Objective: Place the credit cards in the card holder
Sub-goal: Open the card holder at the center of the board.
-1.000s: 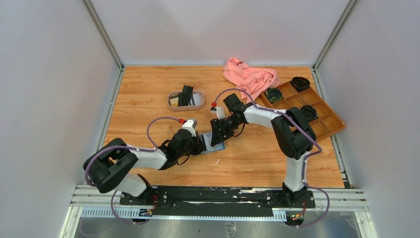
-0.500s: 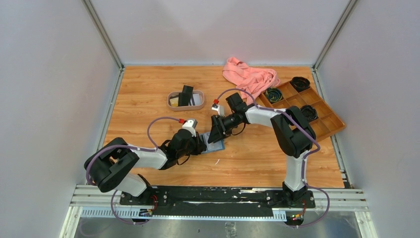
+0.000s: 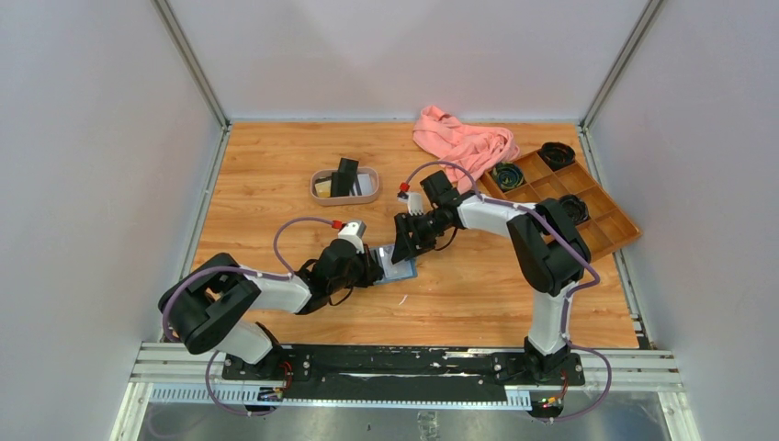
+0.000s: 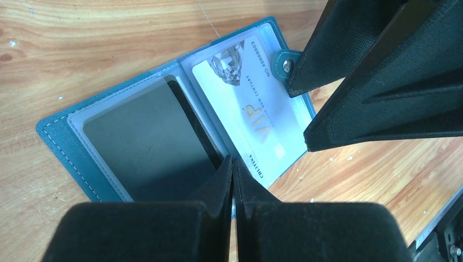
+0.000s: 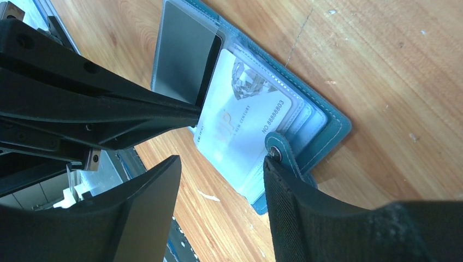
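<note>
Left end effector (image 4: 233,164) is fully closed, its tips resting at the centre fold of the card holder (image 4: 60,139), which lies open on the surface (image 4: 82,43). Right end effector (image 5: 221,164) stands moderately open above the white card (image 4: 256,120) and grips nothing. A black card (image 4: 142,142) sits in the opposite sleeve. Cards are likely light, stiff and slippery: grip an exposed short edge, flat across both faces. Holder appears soft and light, so it may slide unless pinned.

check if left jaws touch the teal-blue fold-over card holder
Touching: left wrist view shows the shut left jaws pressed on the fold of the teal-blue card holder.
</note>
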You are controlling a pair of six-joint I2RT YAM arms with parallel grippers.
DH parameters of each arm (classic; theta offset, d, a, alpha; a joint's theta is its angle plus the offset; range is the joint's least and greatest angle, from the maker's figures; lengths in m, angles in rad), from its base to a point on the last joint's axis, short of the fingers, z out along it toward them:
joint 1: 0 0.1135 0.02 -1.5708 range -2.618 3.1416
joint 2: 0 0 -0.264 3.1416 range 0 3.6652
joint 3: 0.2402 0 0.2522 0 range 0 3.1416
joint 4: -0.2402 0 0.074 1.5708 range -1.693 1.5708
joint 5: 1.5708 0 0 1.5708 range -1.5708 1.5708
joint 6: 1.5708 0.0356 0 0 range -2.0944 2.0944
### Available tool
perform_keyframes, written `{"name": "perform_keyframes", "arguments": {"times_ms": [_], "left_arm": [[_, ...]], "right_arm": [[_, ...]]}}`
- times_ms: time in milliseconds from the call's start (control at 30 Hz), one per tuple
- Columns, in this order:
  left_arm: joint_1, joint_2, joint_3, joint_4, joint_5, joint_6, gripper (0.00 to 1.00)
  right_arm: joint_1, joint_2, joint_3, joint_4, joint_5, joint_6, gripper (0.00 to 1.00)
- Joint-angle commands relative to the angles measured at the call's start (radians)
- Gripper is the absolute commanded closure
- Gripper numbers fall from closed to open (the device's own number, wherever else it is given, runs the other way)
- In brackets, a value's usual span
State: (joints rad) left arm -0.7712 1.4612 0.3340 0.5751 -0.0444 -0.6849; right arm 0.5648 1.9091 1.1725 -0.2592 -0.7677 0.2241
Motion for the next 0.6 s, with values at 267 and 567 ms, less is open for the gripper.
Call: {"name": "perform_keyframes", "arguments": {"times_ms": [267, 567], "left_arm": [[-0.005, 0.038, -0.018, -0.069, 0.002, 0.012, 1.0], [-0.005, 0.059, -0.013, -0.068, 0.013, 0.01, 1.0]], "right_arm": [[-0.015, 0.095, -0.007, -0.008, -0.101, 0.069, 0.37], [-0.023, 0.087, -0.039, 0.176, -0.337, 0.219, 0.38]]}}
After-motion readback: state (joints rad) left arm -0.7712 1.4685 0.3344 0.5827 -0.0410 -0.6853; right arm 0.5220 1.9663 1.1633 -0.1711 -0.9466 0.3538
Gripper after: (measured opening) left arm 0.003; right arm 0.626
